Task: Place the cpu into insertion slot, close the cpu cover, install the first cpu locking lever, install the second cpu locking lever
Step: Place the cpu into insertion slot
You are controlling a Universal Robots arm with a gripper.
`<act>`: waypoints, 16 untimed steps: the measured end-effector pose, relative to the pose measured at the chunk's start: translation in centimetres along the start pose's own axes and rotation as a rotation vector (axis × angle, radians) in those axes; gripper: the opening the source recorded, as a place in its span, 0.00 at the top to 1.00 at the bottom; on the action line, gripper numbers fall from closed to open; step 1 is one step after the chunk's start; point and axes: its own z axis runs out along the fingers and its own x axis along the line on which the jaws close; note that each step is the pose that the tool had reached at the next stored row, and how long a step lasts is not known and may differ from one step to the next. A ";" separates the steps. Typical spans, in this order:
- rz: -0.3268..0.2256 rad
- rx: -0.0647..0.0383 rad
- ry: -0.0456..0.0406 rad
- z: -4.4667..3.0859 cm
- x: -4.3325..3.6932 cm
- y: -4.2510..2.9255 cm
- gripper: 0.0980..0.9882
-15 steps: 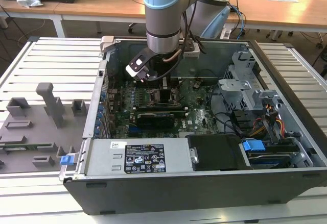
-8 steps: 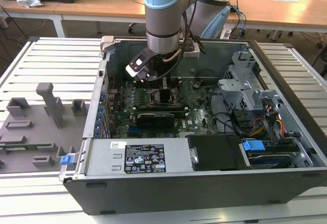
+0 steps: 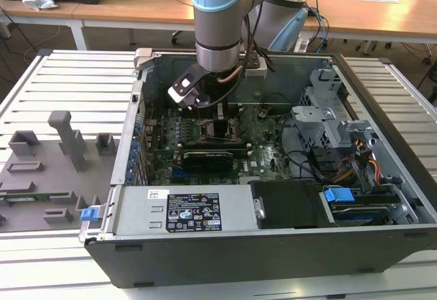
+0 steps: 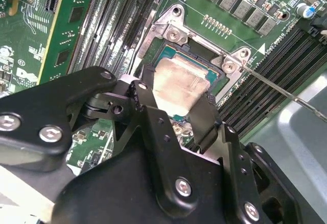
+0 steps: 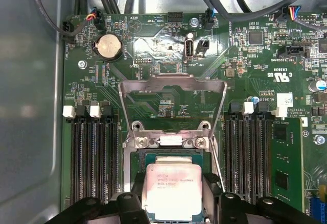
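**Ana:** What is the pincer (image 5: 173, 184) doing?

**Ben:** It is squeezing the cpu (image 5: 171, 196) from both sides, over the insertion slot (image 5: 138, 141). The cpu cover (image 5: 172, 82) is standing open.

**Ana:** What could go wrong?

**Ben:** A tilting cpu could be landing crooked and hurting the slot.

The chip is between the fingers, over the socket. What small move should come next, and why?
Probably ease the cpu straight down: the gripper holds it by two edges right over the insertion slot, the cpu cover is swung open, and the chip does not look seated.
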 end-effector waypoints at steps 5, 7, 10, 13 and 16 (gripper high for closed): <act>0.001 0.000 0.0084 -0.16 0.01 0.01 0.52; 0.001 0.000 0.0133 -0.14 0.01 0.01 0.52; 0.001 0.000 0.0141 -0.05 0.00 0.01 0.52; 0.001 0.000 0.0140 0.02 0.00 0.00 0.52; 0.001 0.000 0.0141 0.04 0.00 0.00 0.52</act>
